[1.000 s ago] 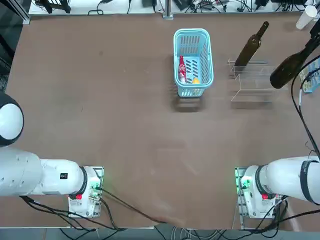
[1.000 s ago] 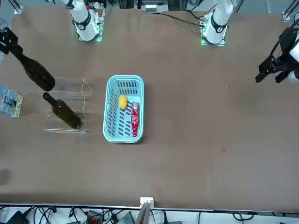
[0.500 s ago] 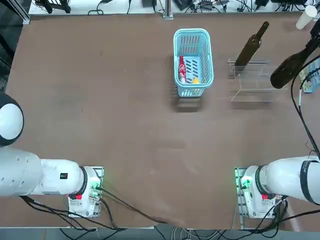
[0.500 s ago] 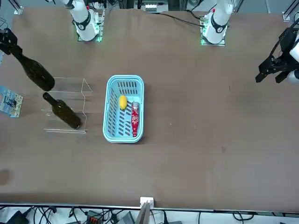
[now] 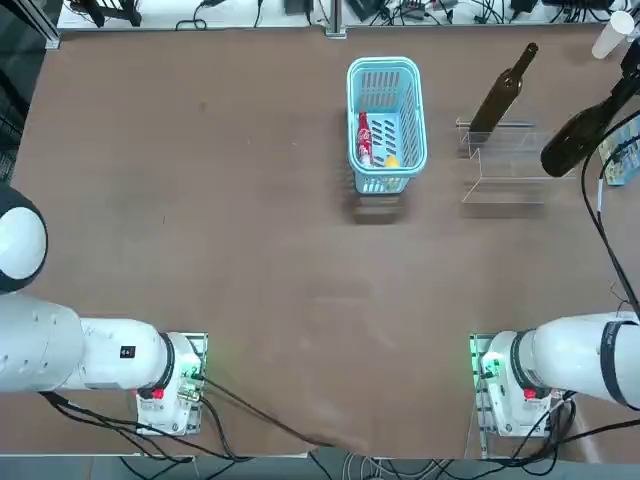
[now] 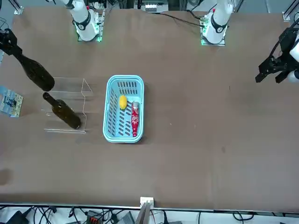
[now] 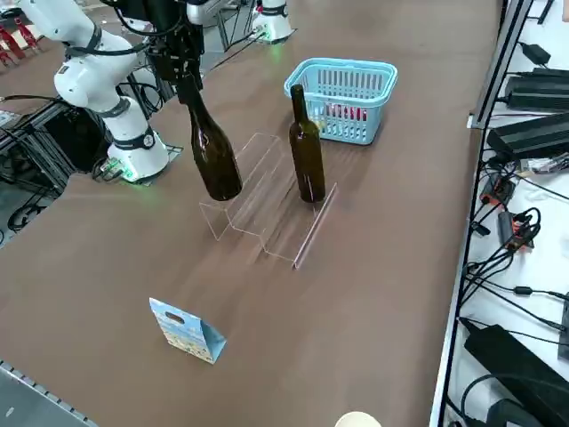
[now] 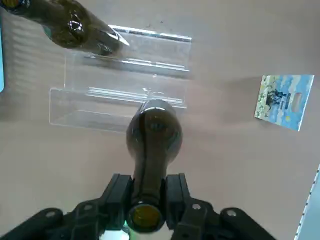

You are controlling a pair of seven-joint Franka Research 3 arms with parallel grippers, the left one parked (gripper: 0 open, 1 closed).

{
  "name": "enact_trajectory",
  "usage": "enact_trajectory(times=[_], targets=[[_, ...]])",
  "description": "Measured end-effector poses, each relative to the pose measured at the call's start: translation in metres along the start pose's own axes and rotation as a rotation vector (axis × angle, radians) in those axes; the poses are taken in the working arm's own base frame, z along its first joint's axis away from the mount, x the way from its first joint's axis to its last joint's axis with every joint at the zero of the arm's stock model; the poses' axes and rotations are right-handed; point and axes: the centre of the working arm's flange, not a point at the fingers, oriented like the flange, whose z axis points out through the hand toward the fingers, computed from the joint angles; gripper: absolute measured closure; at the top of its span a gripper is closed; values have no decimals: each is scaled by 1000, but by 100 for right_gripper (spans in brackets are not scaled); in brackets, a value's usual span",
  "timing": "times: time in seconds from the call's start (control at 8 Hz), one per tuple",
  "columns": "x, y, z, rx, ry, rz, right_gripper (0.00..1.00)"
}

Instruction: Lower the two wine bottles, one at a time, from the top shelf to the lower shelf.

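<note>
Gripping one wine bottle [image 8: 152,137] by its neck, the right gripper [image 8: 147,197] holds it base-down on the clear acrylic rack [image 7: 267,209], fingers [image 8: 117,192] clamped on the glass. Second wine bottle [image 7: 307,147] stands upright on the rack's step nearest the blue basket [image 7: 342,84]. Small printed card [image 7: 187,331] stands well apart on the table.

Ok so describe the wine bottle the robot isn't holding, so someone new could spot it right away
Start at the light-blue basket on the brown table, then look to the clear acrylic rack beside it. The bottle stands upright on that rack, on its step nearer the basket. Its twin is held by the neck in the right hand; this one stands free, untouched.
</note>
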Motion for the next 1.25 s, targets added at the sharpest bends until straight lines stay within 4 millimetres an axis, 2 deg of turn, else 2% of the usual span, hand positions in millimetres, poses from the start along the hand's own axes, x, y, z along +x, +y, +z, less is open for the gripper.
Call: enact_trajectory(times=[0.25, 0.62, 0.88, 1.25], targets=[[11, -3, -9, -19, 28, -40, 61], [53, 3, -37, -80, 67, -197, 61], [87, 5, -35, -107, 76, -256, 61], [122, 6, -13, -95, 97, -281, 61]])
